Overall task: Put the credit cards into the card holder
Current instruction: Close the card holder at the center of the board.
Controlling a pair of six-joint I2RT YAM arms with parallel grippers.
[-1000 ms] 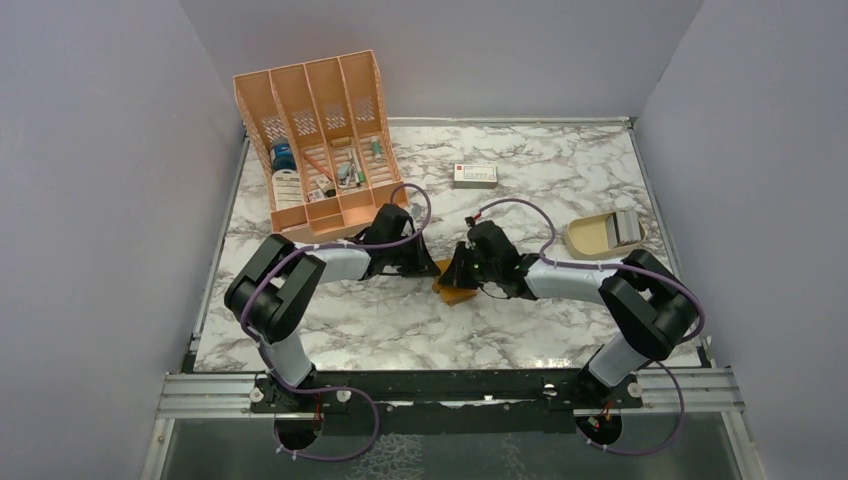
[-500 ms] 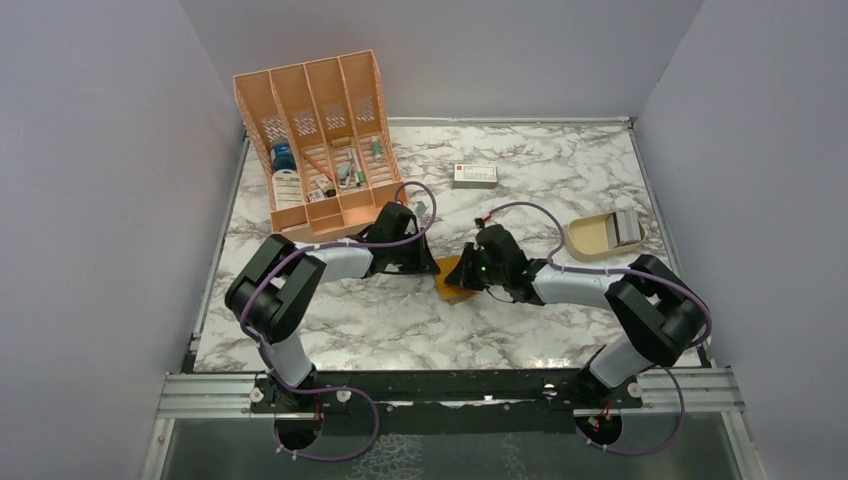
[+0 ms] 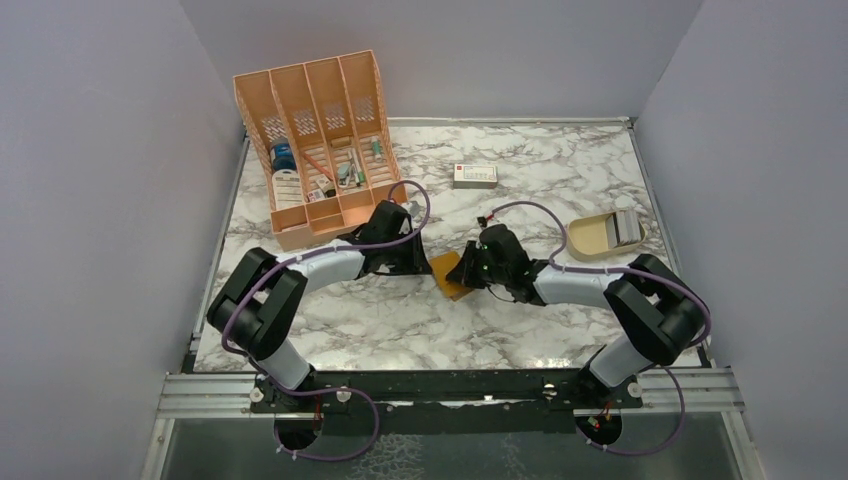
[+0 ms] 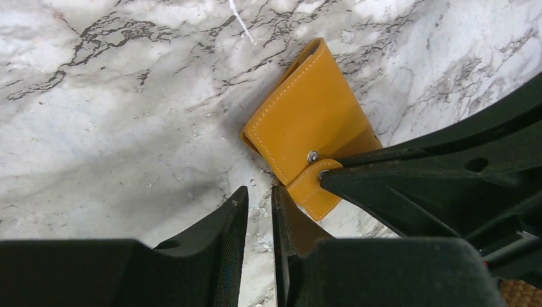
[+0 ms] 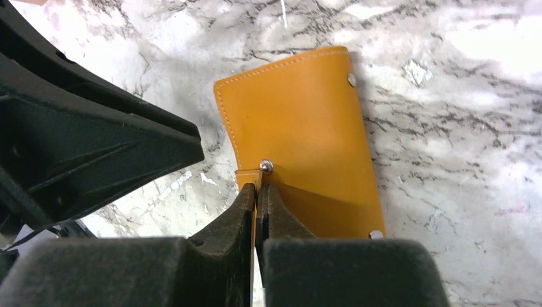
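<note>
The card holder [image 3: 450,272] is a mustard-orange folded wallet lying flat on the marble, between my two grippers. My right gripper [image 5: 257,188] is shut on its small strap tab, just below the stud [image 5: 266,167]. In the left wrist view the card holder [image 4: 307,118] lies ahead, and my left gripper [image 4: 259,195] stands just short of its near corner, slightly open with only marble between the fingers. The grey credit cards [image 3: 627,226] sit in the tan dish [image 3: 587,243] at the right, away from both grippers.
A large orange desk organiser [image 3: 315,140] with small items stands at the back left, close behind my left arm. A white box with a red mark [image 3: 475,175] lies at the back centre. Grey walls enclose the table on three sides.
My left gripper's jaws have parted a little and let go of the card holder, and the left elbow has swung out to the left. The right gripper has kept its grip on the tab.
</note>
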